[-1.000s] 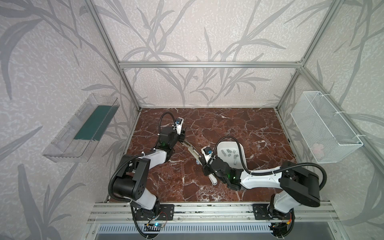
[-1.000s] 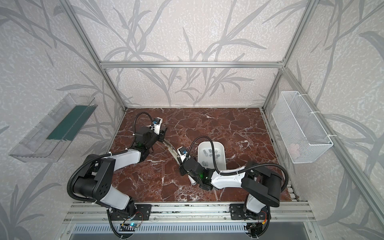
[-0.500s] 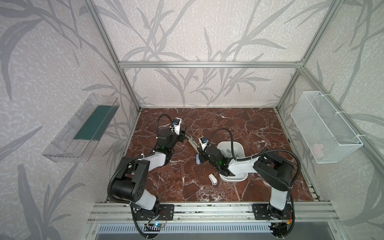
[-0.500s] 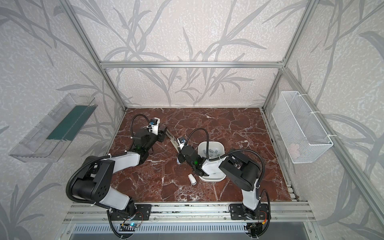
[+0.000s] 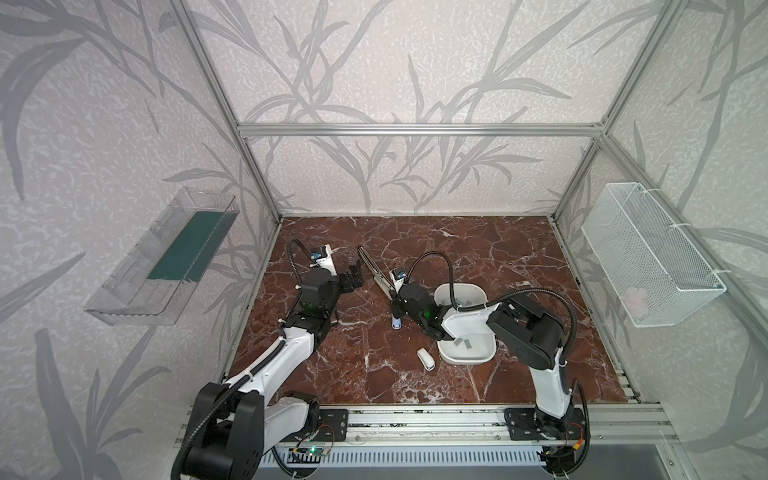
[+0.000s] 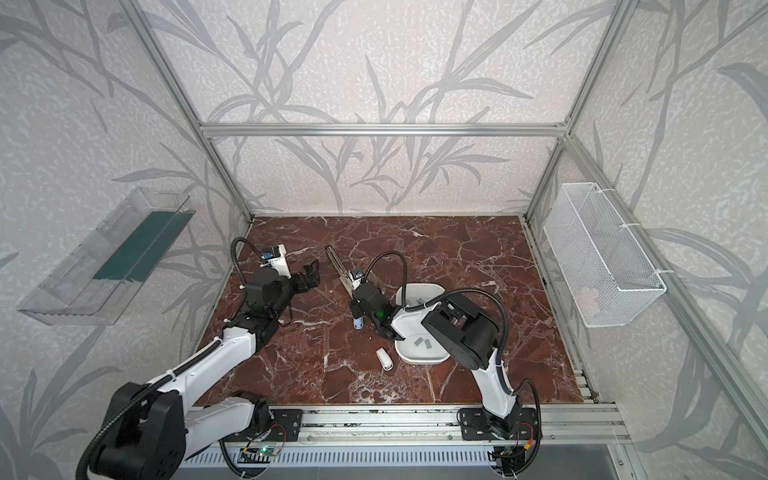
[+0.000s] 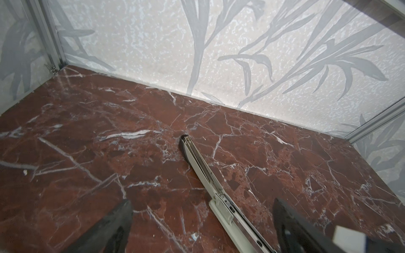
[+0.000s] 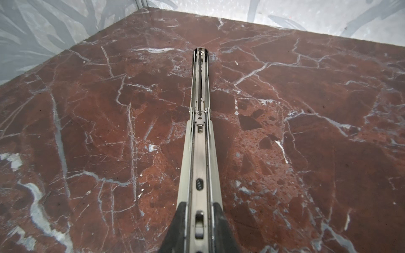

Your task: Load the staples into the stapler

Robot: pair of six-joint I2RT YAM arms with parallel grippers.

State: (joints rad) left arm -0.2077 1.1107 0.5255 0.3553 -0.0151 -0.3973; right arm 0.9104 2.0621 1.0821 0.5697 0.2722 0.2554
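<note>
Here the right hand [image 8: 199, 207] grips the stapler [image 8: 199, 98], arm [image 5: 461, 323] crossing the staples [image 5: 462, 343] tray [image 5: 469, 360].

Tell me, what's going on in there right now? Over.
Left gripper open, holding nothing. Right gripper shut on the opened stapler. Staples in the white tray. Small white piece loose on the table, not blocking.

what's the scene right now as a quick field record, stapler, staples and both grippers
stapler: unfolded straight, channel facing up, over the middle of the table
right gripper: shut on the stapler's near end
left gripper: open, empty, just beside the stapler
staples: grey strips lying in the white tray, none picked up
loose item: small white piece on the table by the tray
</note>
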